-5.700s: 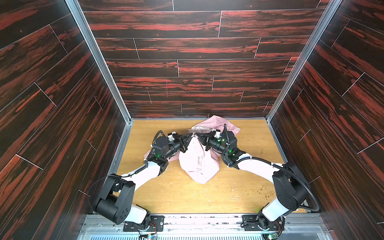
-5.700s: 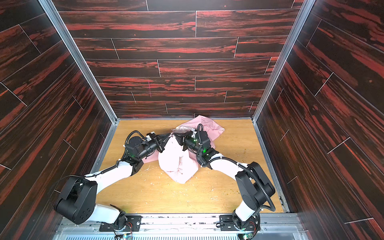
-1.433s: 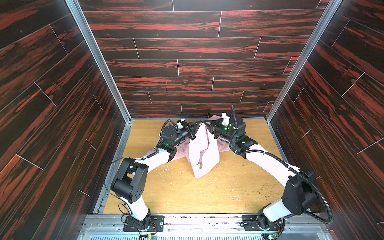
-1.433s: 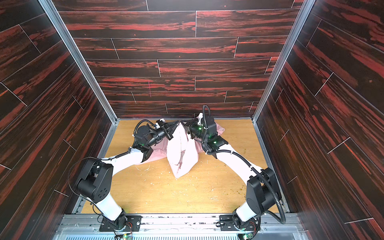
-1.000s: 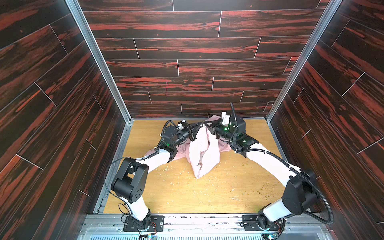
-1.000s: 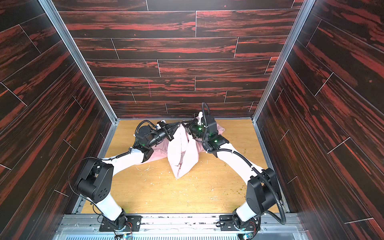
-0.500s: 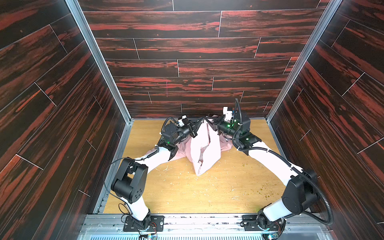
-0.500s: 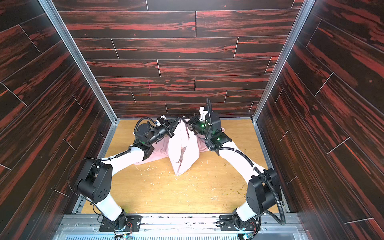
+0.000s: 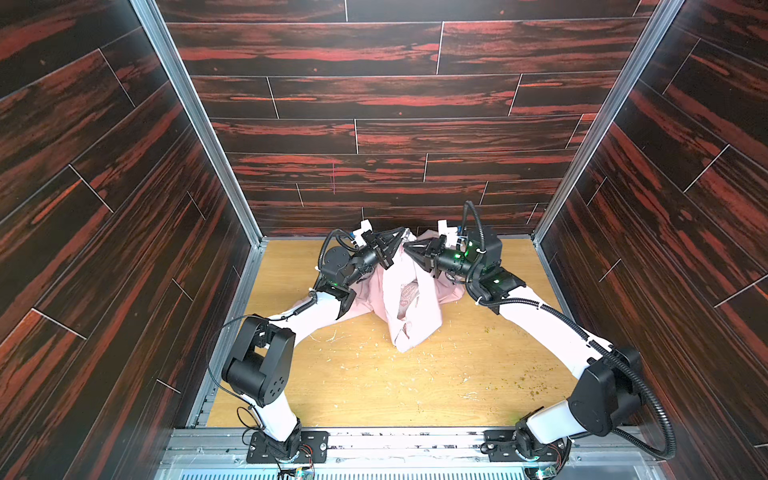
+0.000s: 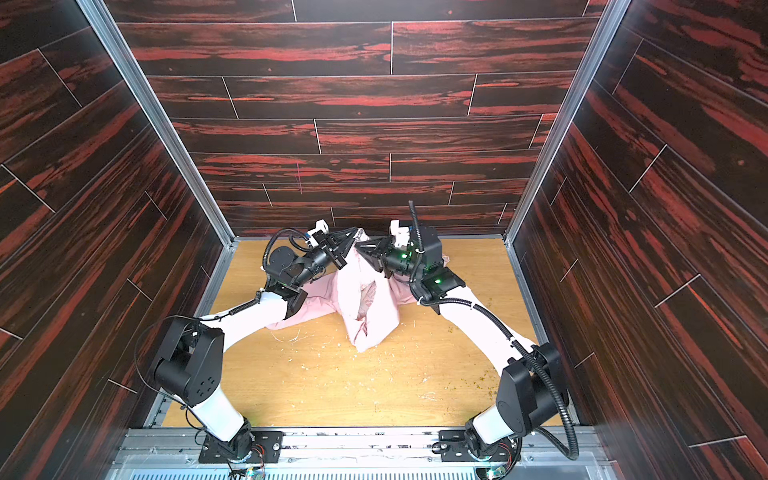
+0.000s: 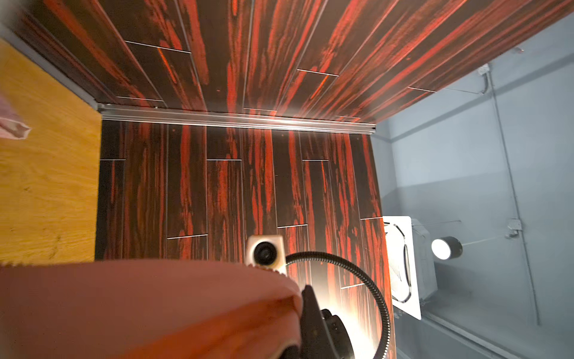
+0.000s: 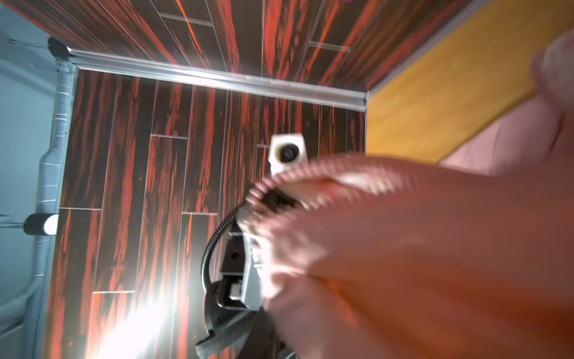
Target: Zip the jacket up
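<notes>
Jacket (image 9: 409,299) is hanging bunched near the back edge of the wooden table (image 9: 374,386), its lower end resting on the surface; left gripper (image 9: 395,245) is pinching its top edge, jaws together; right gripper (image 9: 409,249) is sitting just beside, fabric hiding whether its jaws are apart

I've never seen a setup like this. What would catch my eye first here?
A small pink jacket hangs bunched at the far end of the wooden table, its top raised where the left end effector pinches it and the right end effector crowds close beside. Dark planked walls streaked with red box the scene in on three sides.
</notes>
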### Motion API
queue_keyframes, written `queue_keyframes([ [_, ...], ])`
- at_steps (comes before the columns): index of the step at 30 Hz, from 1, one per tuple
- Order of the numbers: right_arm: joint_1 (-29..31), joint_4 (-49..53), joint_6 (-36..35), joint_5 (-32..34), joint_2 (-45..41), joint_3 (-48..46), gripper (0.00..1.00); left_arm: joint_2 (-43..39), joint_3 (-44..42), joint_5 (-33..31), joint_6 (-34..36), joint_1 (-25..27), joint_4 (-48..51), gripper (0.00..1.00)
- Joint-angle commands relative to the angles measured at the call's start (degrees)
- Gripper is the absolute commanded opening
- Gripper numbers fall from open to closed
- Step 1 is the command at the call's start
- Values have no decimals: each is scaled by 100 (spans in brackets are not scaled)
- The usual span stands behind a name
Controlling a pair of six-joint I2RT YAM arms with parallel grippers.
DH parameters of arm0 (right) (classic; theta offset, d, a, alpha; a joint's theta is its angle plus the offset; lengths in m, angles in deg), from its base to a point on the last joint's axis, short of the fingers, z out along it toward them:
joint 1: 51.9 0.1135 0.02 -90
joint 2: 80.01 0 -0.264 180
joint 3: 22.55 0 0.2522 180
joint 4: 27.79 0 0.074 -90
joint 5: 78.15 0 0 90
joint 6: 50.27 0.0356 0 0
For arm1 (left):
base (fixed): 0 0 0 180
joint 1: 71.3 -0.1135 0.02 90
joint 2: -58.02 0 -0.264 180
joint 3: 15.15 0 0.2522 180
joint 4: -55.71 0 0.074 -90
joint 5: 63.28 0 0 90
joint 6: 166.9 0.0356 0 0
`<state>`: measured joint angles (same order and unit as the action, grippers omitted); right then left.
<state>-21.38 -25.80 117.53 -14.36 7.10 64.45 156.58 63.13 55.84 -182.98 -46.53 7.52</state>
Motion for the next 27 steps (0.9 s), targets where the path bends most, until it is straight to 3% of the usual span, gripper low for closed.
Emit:
queue_keyframes([
  [1, -64, 100, 85, -147, -210, -114, 26, -4, 164, -56, -76, 11, -586, 0],
  [8, -193, -602, 583, -199, -214, -484, 33, 49, 202, -45, -167, 10, -667, 0],
  [13, -187, -536, 402, -447, -233, -328, 33, 125, 224, -91, -247, 10, -696, 0],
  [18, -191, 78, -412, -1217, -334, 31, 33, 141, 271, -94, -334, 10, -687, 0],
  [23, -346, 1860, -1935, -1046, -784, 511, 38, 146, 294, -22, -420, 10, -466, 0],
  [27, -777, 2214, -2012, -1203, -928, 499, 40, -12, 134, 30, -527, 1, -119, 0],
])
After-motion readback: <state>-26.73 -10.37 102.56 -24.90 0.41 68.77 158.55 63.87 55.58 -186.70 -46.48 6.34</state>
